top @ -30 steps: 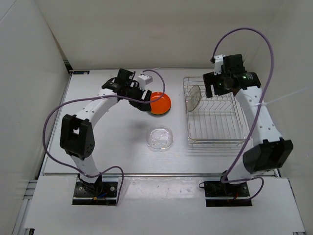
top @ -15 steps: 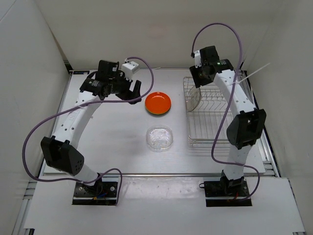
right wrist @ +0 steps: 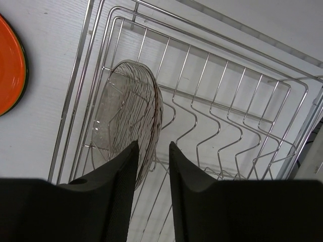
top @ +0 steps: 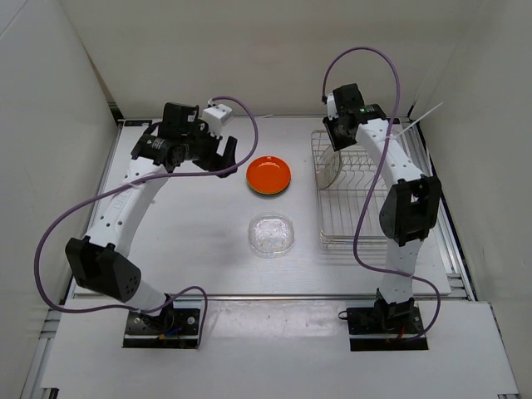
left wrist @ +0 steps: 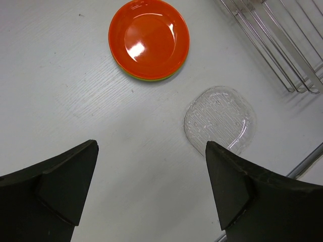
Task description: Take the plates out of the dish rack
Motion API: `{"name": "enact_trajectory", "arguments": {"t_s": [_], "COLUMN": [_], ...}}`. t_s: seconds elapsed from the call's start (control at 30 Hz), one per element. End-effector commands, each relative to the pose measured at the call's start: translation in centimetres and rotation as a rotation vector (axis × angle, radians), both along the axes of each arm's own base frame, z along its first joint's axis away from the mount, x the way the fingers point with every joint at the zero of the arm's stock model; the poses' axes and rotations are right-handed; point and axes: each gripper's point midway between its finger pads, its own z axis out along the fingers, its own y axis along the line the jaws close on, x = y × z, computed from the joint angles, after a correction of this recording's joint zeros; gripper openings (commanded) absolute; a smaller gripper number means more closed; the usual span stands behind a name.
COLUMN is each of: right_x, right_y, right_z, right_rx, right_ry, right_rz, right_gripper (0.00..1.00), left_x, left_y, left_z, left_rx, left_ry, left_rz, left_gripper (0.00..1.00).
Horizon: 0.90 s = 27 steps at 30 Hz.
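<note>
Left wrist and top views show a yellow-green plate [left wrist: 151, 79] as a thin rim under the orange plate [left wrist: 149, 39]. Right wrist and top views show the standing clear plate [right wrist: 126, 121] on edge in the dish rack [right wrist: 237, 116], at the end nearest the orange plate. In the top view the claw there is hidden under its wrist.

Right claw [right wrist: 153, 145]: narrow gap. The standing clear plate's rim runs into that gap, with most of the plate ahead and off to the left finger's side. Cannot tell if the pads touch it.

Left claw [left wrist: 151, 147]: wide, holding nothing, above the bench [left wrist: 75, 91]. The orange plate is straight ahead, well apart. The flat clear plate [left wrist: 220, 120] is ahead of the right finger.
</note>
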Motion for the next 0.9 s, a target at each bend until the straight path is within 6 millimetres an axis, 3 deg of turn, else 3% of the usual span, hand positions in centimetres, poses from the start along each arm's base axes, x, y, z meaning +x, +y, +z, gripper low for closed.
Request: {"name": "enact_trajectory", "arguments": {"t_s": [0.0, 0.2, 0.37, 0.5, 0.67, 0.87], "right_x": [0.8, 0.1, -0.3, -0.4, -0.8, -1.1], "right_y": [-0.5, -0.9, -1.2, -1.4, -1.7, -1.3], "right_z": [-0.1, -1.9, -2.1, -2.4, -2.7, -1.3], "right_rx": [-0.019, -0.039, -0.049, -0.055, -0.066, -0.109], "right_ry": [-0.033, 0.006, 0.014, 0.021, 0.030, -0.013], "right_rz": [-0.020, -0.025, -0.030, -0.043, -0.048, -0.092], "right_gripper": [0.34, 0.34, 0.33, 0.18, 0.08, 0.00], "left_x": [-1.0, -1.2, -1.0, -0.8, -0.8, -0.7], "left_y": [0.9, 1.0, 1.1, 1.2, 1.4, 1.6], "left_z": [1.8, 2.1, 1.9, 2.1, 2.2, 2.0], "left_rx": [-0.021, -0.043, -0.048, -0.062, -0.070, -0.080], "left_ry": [-0.043, -0.053, -0.052, -0.053, -0.061, -0.053], "left_rz": [0.019, 0.020, 0.022, 0.028, 0.030, 0.037], "left_gripper": [0.99, 0.99, 1.00, 1.00, 1.00, 1.00]}}
